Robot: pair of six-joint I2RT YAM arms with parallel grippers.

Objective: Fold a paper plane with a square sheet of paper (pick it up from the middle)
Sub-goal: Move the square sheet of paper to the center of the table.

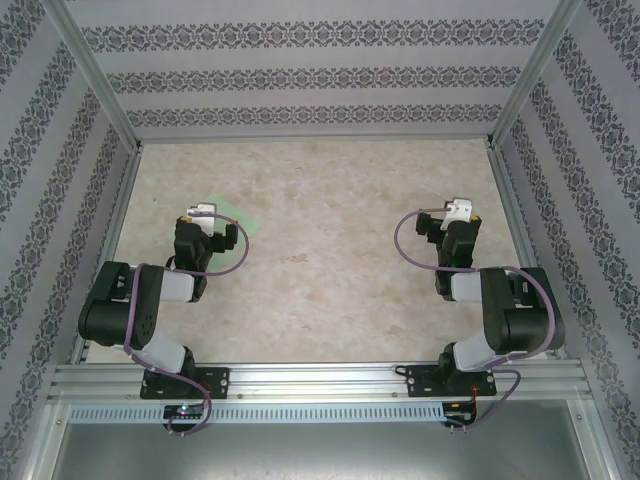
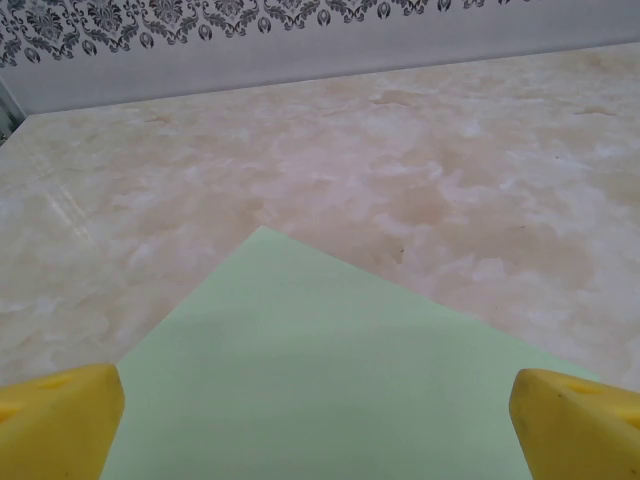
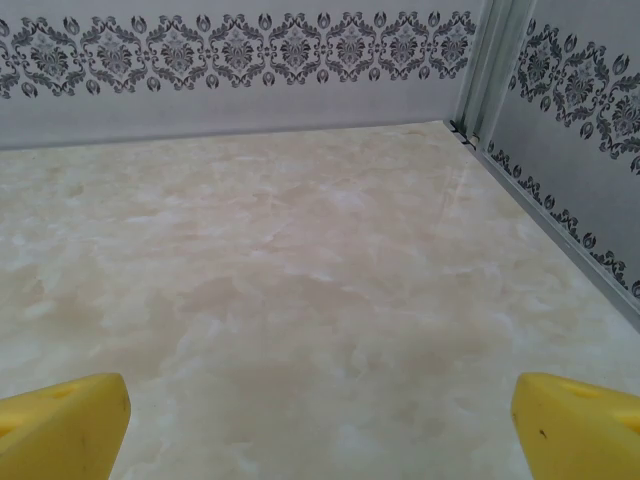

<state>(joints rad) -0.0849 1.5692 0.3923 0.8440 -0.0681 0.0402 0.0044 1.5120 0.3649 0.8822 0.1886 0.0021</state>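
Note:
The square sheet of paper (image 1: 238, 216) is pale green and lies flat on the marbled table at the left, partly hidden under my left gripper (image 1: 203, 213). In the left wrist view the sheet (image 2: 330, 380) spreads below the wide-apart yellow fingertips (image 2: 55, 420), one corner pointing away from me; the left gripper (image 2: 315, 430) is open just above the sheet. My right gripper (image 1: 460, 212) hovers over bare table on the right side, and its yellow fingertips (image 3: 60, 425) stand wide apart with nothing between them (image 3: 320, 430). No folded plane is in view.
Patterned walls (image 1: 300, 80) with metal posts (image 3: 485, 70) enclose the table on three sides. The right wall (image 3: 570, 170) runs close to the right gripper. Open tabletop (image 1: 330, 250) lies between the two arms.

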